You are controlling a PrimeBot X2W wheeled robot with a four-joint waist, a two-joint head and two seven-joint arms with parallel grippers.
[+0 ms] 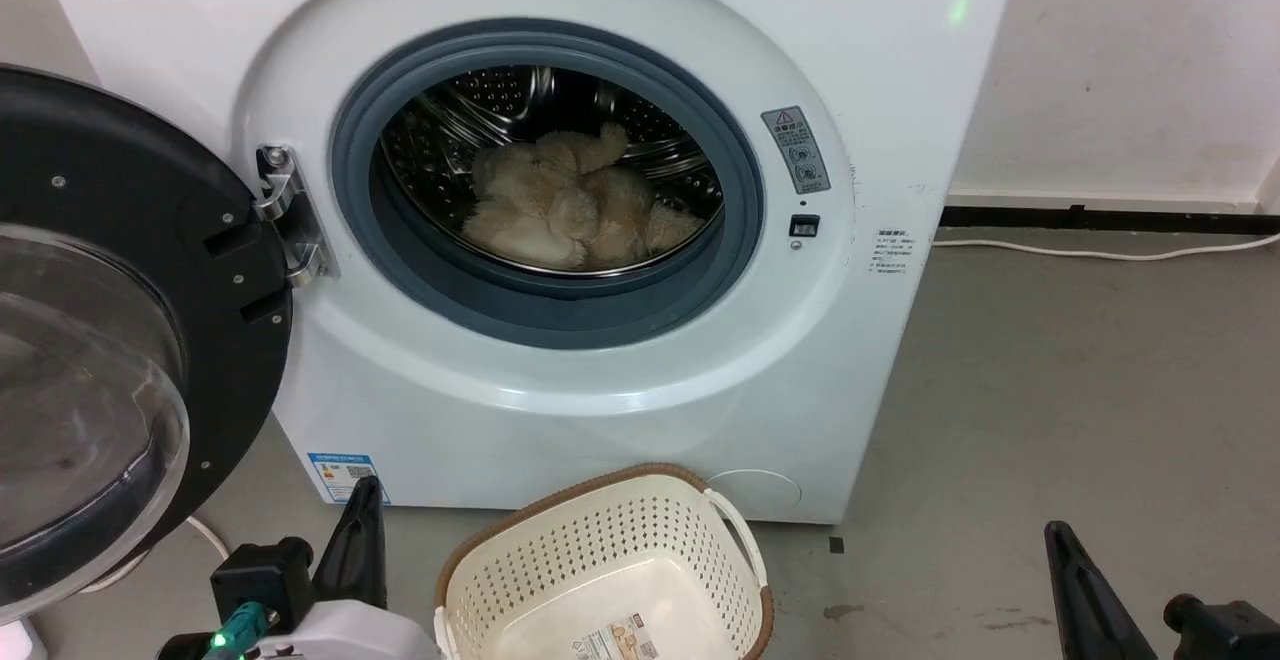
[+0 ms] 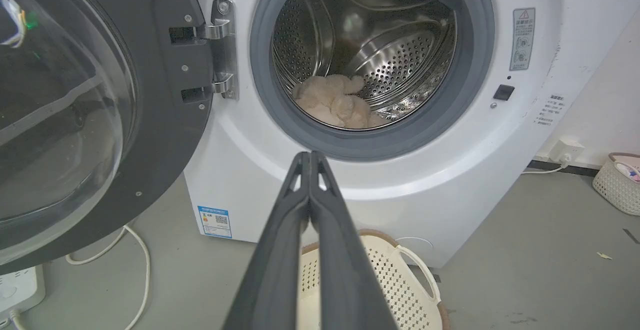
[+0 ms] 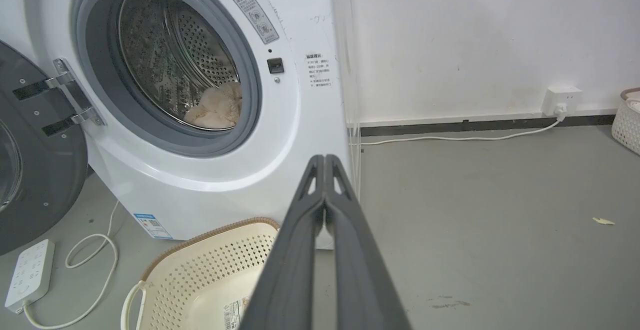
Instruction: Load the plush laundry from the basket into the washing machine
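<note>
The cream-beige plush laundry (image 1: pixel 575 205) lies at the bottom of the steel drum of the white washing machine (image 1: pixel 600 380), whose black-framed glass door (image 1: pixel 110 340) stands swung open to the left. In the wrist views the plush (image 2: pixel 337 105) (image 3: pixel 215 110) shows behind the grey door ring. On the floor in front of the machine stands the cream perforated basket (image 1: pixel 600 560), holding nothing but its bottom label. My left gripper (image 2: pixel 310 156) is shut and empty, low at the left of the basket (image 2: pixel 395 280). My right gripper (image 3: pixel 325 159) is shut and empty, right of the basket (image 3: pixel 200 280).
A white power strip (image 3: pixel 30 275) and its cable (image 3: pixel 95 265) lie on the grey floor under the open door. Another cable (image 1: pixel 1100 252) runs along the wall to a socket (image 3: pixel 560 99). A second white basket (image 2: pixel 617 182) stands at the far right.
</note>
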